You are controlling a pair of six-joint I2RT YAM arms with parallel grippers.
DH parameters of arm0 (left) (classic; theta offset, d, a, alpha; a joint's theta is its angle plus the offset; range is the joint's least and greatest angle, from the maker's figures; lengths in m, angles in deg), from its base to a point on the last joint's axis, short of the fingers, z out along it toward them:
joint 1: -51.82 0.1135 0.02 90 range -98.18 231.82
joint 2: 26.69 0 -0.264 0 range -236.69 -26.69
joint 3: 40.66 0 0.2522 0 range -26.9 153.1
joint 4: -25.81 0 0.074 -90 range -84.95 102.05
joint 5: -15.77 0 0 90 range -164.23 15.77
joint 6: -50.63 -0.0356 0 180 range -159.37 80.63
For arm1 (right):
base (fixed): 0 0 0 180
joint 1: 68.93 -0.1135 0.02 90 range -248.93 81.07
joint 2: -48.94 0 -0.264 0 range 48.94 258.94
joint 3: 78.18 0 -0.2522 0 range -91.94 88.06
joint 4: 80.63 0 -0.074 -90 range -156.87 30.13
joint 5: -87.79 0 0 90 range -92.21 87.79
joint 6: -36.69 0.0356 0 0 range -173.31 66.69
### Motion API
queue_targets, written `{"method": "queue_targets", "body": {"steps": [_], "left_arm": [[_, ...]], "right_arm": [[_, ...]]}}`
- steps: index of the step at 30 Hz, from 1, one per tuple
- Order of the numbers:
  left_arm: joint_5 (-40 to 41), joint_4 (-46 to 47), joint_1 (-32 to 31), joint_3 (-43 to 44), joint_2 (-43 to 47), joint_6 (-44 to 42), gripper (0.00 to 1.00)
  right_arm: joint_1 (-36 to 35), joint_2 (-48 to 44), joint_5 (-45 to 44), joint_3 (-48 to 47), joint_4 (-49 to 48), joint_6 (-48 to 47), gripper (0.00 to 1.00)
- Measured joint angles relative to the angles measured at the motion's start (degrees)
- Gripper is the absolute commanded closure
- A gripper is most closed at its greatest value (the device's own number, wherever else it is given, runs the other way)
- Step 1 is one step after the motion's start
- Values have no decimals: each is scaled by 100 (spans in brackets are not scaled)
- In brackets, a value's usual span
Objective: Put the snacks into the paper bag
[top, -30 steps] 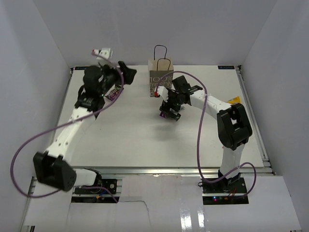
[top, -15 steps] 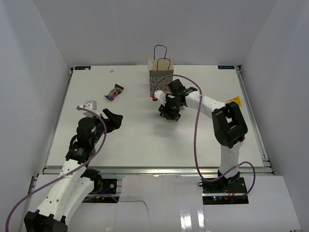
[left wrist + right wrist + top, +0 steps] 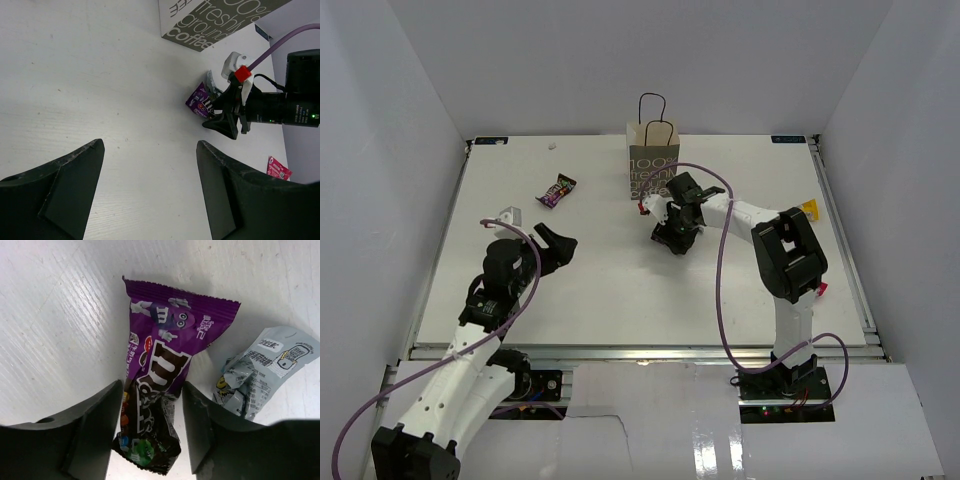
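Now, one paper bag (image 3: pixel 653 165), two purple packets (image 3: pixel 160 375) (image 3: pixel 557 189), left fingers (image 3: pixel 65 190) wide, right fingers (image 3: pixel 85 435) pinching one.

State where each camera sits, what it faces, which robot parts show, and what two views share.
Top external: high behind the bases, looking down on table, left arm, right arm, paper bag.
Left wrist: low over the table, facing paper bag and right tool; own open fingers below.
Right wrist: straight down on a purple packet between its own fingers, grey packet beside.
Shared: both wrist views show that purple packet.
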Motion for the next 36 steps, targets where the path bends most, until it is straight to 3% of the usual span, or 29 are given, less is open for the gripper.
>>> {"method": "queue_targets", "body": {"steps": [1,2,5,9,15,18,21,25,30,36], "left_arm": [[-7,-4,0,0,7,11,15],[-11,-7,2,0,17,24,15],[-13,-9,0,0,76,63,15],[-13,-9,0,0,170,76,15],[-13,-24,2,0,208,105,15],[-13,-61,2,0,216,105,15],[-13,-94,2,0,251,105,15],[-13,-103,0,0,295,105,15],[-42,-109,0,0,297,111,15],[-111,-120,0,0,297,177,15]], "right_arm": [[-2,0,11,0,-7,2,51],[-2,0,50,2,-13,0,65],[-7,0,251,9,-11,-22,80],[-4,-90,778,52,13,-142,82],[136,-699,2275,-136,485,-848,88],[431,-804,2922,-1384,717,-1005,90],[828,-614,3285,-3233,483,-750,90],[1233,-483,3298,-4618,-662,-17,92],[1224,-313,2914,-4658,-2057,901,92],[1143,662,2544,-4758,-2796,1493,90]]}}
